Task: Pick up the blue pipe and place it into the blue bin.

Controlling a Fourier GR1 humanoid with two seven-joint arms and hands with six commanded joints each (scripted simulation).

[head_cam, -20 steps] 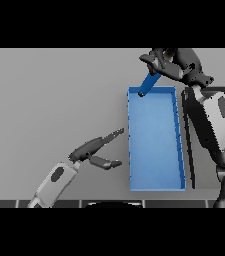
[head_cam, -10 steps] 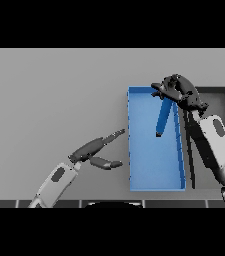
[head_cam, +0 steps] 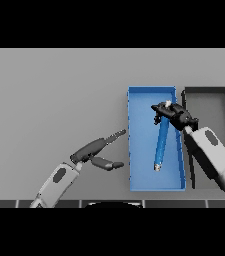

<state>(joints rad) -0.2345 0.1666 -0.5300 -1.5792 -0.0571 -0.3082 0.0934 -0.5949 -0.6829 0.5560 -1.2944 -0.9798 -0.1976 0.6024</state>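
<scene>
We are looking down at a blue pipe [head_cam: 161,142] that is lying lengthwise over the inside of a blue bin [head_cam: 140,180], its upper end near the bin's far half and its lower, pale-tipped end pointing toward the near half. The pipe is slanting slightly, with its top leaning toward the bin's right wall. We cannot tell whether its lower end is resting on the bin floor or hanging just above it.

The right hand [head_cam: 168,112] is curling its dark fingers around the pipe's upper end, gripping it over the bin. Its white and grey arm is reaching in from the lower right, crossing the bin's right wall.

The bin is a long, open rectangle standing on the grey worktop [head_cam: 54,95], with its long sides running away from us. Just beside it on the right a dark bin [head_cam: 208,90] of similar shape is standing, the two nearly touching side by side.

To the left of the blue bin, the left hand [head_cam: 98,150] is hovering over the worktop, holding nothing, with fingers stretched out straight toward the bin's left wall and the thumb spread below them. Its arm is entering from the lower left.
</scene>
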